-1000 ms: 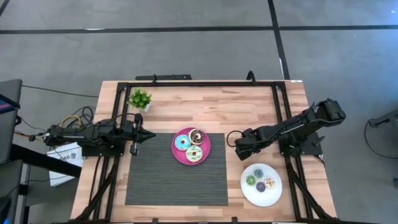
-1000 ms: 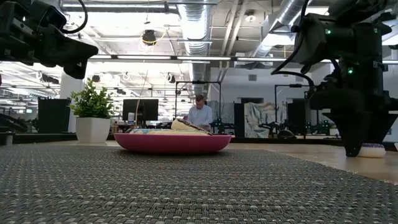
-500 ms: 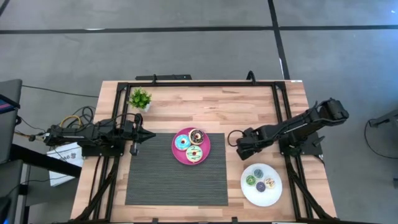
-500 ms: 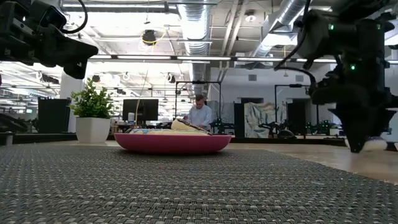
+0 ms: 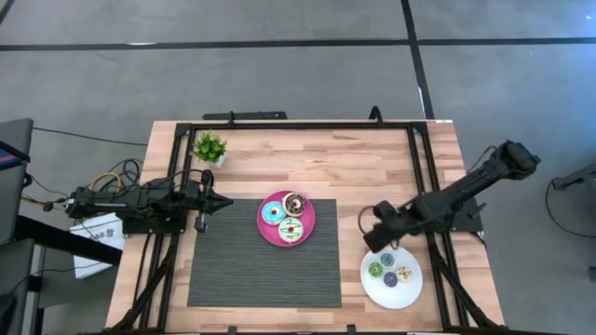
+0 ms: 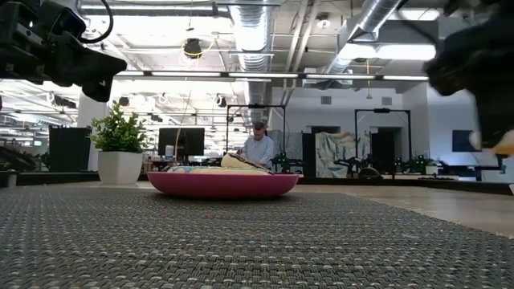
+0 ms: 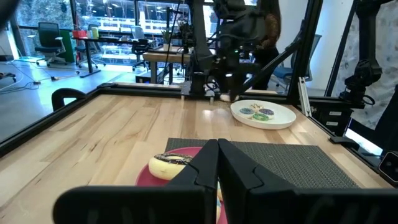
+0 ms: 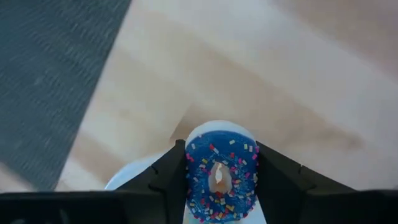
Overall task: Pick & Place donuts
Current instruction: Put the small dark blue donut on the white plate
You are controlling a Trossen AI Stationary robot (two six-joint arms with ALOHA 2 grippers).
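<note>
My right gripper [image 5: 375, 237] hangs just past the far rim of the white plate [image 5: 410, 295] and is shut on a blue sprinkled donut [image 8: 219, 171]. A green [image 5: 375, 270], a purple [image 5: 389, 279] and a cream donut [image 5: 404, 274] lie flat on that plate. The pink plate [image 5: 309, 216] on the grey mat holds a blue [image 5: 273, 213], a chocolate [image 5: 295, 202] and a green-and-white donut [image 5: 291, 229]. My left gripper [image 5: 223, 200] waits shut at the mat's left far corner; its wrist view shows its fingertips [image 7: 217, 163] closed before the pink plate [image 7: 148, 180]. My right gripper pinches the blue donut by its opposite outer sides [image 8: 190, 168] between the two fingers [image 8: 166, 177]. The fingers come from above, pointing down. The donut is lifted clear, its iced face toward the wrist camera, over bare wood and the white plate's rim [image 8: 127, 175].
A small potted plant [image 5: 209, 146] stands at the table's far left corner. The grey woven mat [image 5: 251, 274] covers the middle near part. Black frame rails [image 5: 298, 126] run along the table's edges. Bare wood lies between mat and white plate.
My right gripper has moved from beside the pink plate toward the table's near edge and the white plate. In the low view it has risen off the table and swung to the picture's right edge. The left arm has kept still.
</note>
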